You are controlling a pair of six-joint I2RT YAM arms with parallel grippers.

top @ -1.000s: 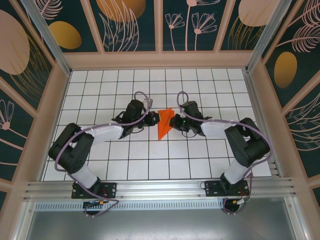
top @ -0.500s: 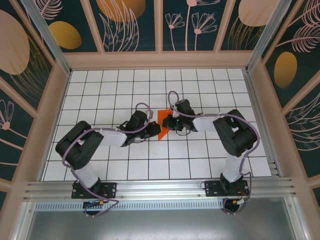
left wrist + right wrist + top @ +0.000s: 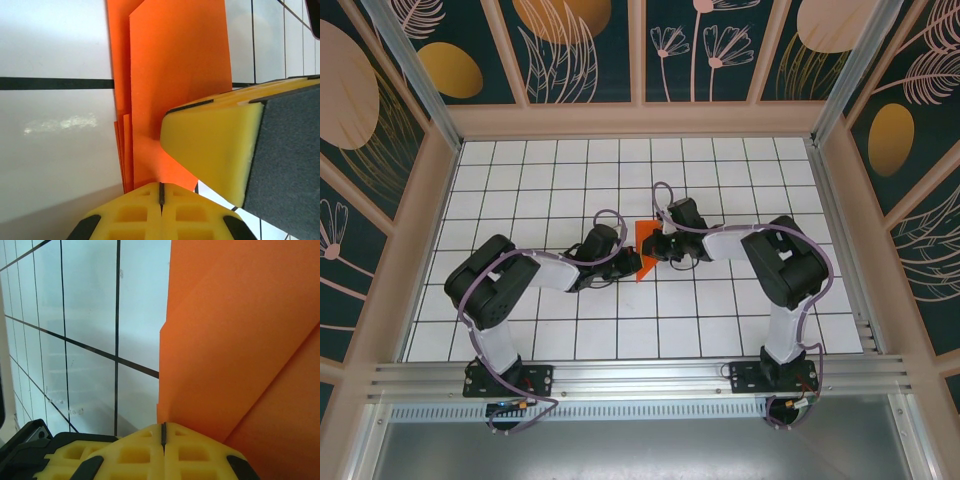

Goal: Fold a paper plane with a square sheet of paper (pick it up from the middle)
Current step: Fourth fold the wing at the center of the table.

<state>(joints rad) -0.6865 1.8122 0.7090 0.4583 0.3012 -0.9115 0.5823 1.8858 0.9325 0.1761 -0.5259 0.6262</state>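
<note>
The orange sheet of paper (image 3: 642, 240) lies folded in layers at the middle of the white grid table, a narrow pointed paper plane shape partly covered by both grippers. My left gripper (image 3: 626, 262) is shut, its tips resting on the paper's near left edge (image 3: 170, 75). From the right, my right gripper (image 3: 657, 246) is shut too, tips against the paper (image 3: 240, 340). In the left wrist view my own tips (image 3: 161, 192) meet at the fold, and a yellow right finger (image 3: 210, 145) presses on the paper just beyond. The right tips (image 3: 163, 432) sit at a layered edge.
The table (image 3: 540, 180) is white tile with black grid lines, walled on three sides by patterned panels (image 3: 570, 40). An aluminium rail (image 3: 640, 375) with both arm bases runs along the near edge. Both elbows stick out, left (image 3: 485, 290) and right (image 3: 790, 265).
Both grippers have closed in over the paper: the left one slid nearer, the right one moved left. The long dart outline is now partly covered and looks shorter.
</note>
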